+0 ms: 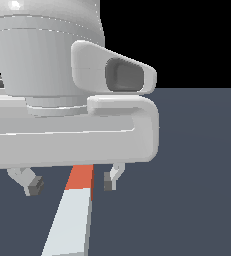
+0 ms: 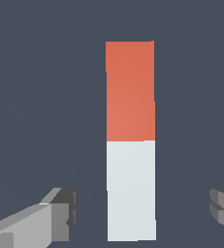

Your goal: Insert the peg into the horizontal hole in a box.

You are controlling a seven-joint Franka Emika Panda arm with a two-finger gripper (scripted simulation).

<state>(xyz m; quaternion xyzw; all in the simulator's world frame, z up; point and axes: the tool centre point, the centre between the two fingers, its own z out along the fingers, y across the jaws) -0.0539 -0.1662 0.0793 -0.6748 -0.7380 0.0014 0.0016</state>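
The peg (image 1: pixel 73 210) (image 2: pixel 131 145) lies flat on the dark floor, a slim bar that is white at one end and orange-red at the other. My gripper (image 1: pixel 72 182) (image 2: pixel 142 213) hovers over it, open, with one finger on each side and a clear gap to both. The fingertips (image 1: pixel 35 186) straddle the bar near where orange meets white in the exterior view; in the wrist view the fingers (image 2: pixel 60 213) flank the white half. They grip nothing. The box and its horizontal hole are out of view.
The arm's large white hand body (image 1: pixel 62 130) fills the upper left of the exterior view and hides what lies behind it. Plain dark floor (image 1: pixel 197 175) surrounds the peg.
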